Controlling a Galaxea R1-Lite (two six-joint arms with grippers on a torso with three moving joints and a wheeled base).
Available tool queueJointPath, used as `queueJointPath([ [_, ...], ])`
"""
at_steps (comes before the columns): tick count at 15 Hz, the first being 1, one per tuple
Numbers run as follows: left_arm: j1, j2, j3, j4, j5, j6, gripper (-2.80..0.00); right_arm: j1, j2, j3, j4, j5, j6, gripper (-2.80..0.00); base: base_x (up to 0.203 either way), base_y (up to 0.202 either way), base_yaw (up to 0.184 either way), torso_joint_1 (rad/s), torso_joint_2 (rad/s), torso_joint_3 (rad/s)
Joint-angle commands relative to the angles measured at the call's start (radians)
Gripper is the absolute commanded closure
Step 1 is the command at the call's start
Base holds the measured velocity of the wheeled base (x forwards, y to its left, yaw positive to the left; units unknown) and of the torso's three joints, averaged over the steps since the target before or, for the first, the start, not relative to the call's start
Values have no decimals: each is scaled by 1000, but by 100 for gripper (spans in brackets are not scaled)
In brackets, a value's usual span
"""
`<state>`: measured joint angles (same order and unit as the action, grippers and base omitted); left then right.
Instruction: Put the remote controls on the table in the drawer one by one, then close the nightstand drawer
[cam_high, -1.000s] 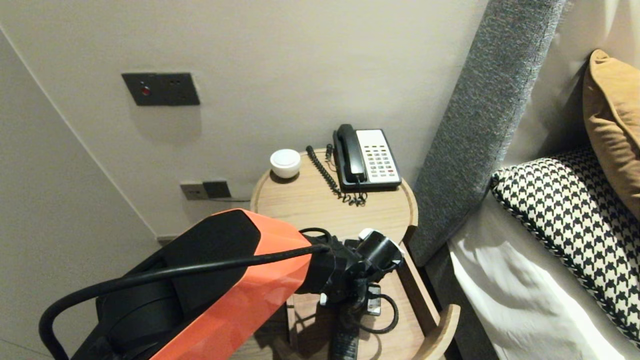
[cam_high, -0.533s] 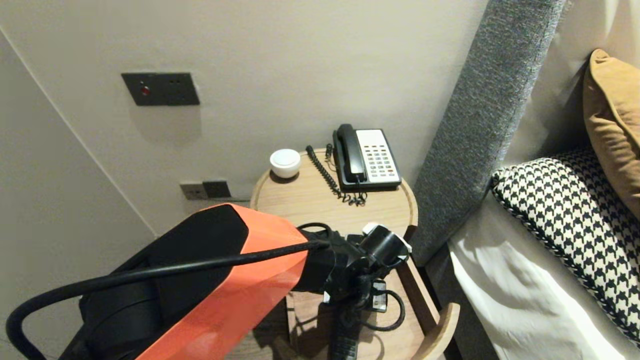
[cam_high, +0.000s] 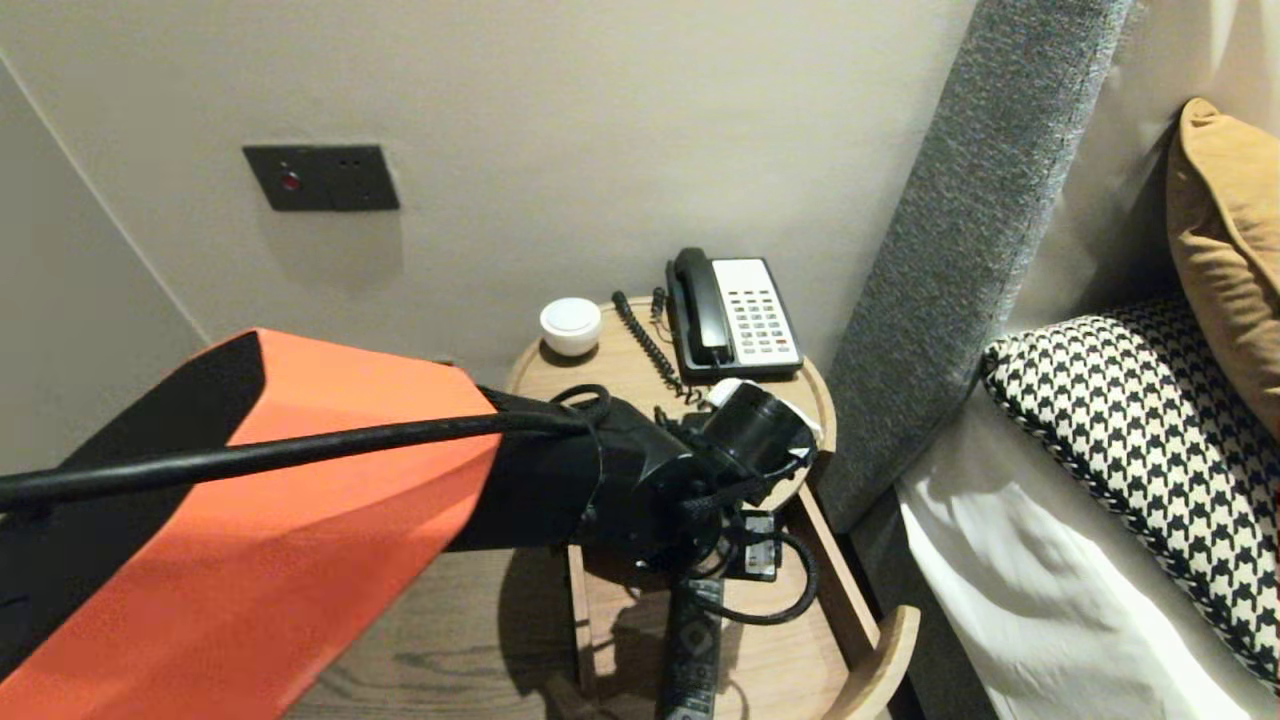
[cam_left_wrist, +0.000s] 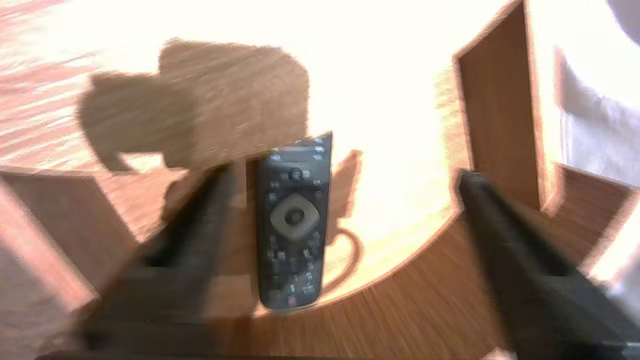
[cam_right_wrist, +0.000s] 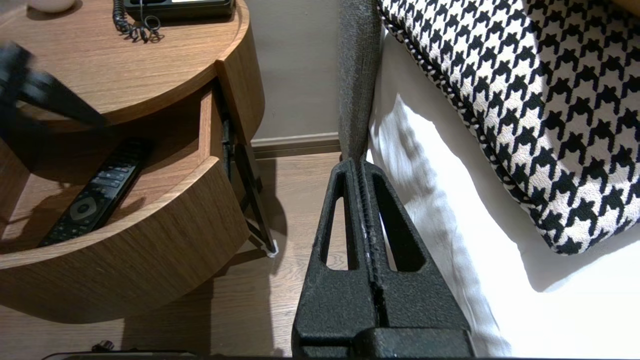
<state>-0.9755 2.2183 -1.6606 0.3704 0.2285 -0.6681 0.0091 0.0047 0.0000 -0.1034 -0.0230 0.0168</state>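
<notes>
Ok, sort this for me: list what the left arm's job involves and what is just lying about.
In use:
left gripper, open over the remote
remote, lying in the drawer
drawer, standing open

Lying about:
telephone and white dish on the table top
houndstooth pillow on the bed
right gripper, shut, parked beside the bed

Lower centre of the head view: the drawer (cam_high: 838, 590) lies open from above; its floor is bare either side of the remote (cam_high: 692, 650); side walls and the curved front hem it in; the left claw (cam_left_wrist: 345, 175), jaws wide, hangs over it, the bench (cam_high: 590, 365) top's edge close behind; at upper centre phone (cam_high: 735, 318), cord (cam_high: 650, 345) and dish (cam_high: 571, 326) crowd the top's far rim; headboard (cam_high: 940, 260) and bed (cam_high: 1020, 600) wall the right, leaving a narrow gap beside the drawer.
</notes>
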Motion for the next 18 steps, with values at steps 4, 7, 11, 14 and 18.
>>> queueJointPath([
  [4, 0, -147, 75, -6, 2, -1, 0, 2, 1, 40, -1, 0, 0, 0, 0, 0, 0, 0, 0, 0],
  [7, 1, -236, 137, -9, 3, 2, 0, 0, 1, 40, -1, 0, 0, 0, 0, 0, 0, 0, 0, 0],
  [11, 26, -421, 343, -56, 21, 21, 0, 0, 1, 40, -1, 0, 0, 0, 0, 0, 0, 0, 0, 0],
  [14, 142, -527, 437, -101, 75, 65, 0, 0, 1, 40, -1, 0, 0, 0, 0, 0, 0, 0, 0, 0],
  [18, 298, -677, 587, -104, 95, 95, 0, 0, 1, 40, -1, 0, 0, 0, 0, 0, 0, 0, 0, 0],
])
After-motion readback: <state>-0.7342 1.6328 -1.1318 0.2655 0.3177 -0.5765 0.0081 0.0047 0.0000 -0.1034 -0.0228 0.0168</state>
